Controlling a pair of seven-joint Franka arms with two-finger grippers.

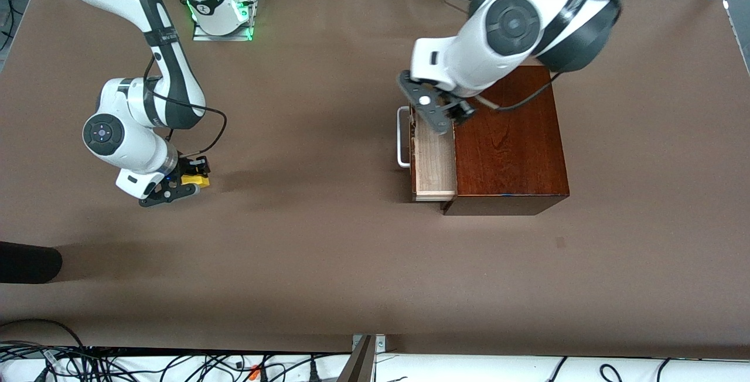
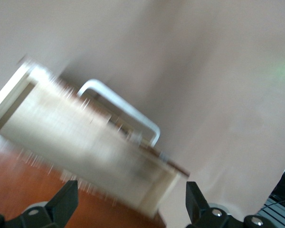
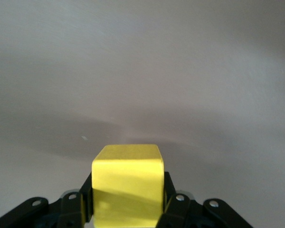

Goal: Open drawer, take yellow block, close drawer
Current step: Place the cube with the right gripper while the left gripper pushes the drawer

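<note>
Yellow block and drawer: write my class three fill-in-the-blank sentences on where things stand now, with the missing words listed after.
1. The right gripper is shut on the ____ block.
2. The drawer of the wooden box stands ____.
3. The left gripper, fingers apart, is over the drawer and holds ____.

Missing words: yellow; open; nothing
</note>
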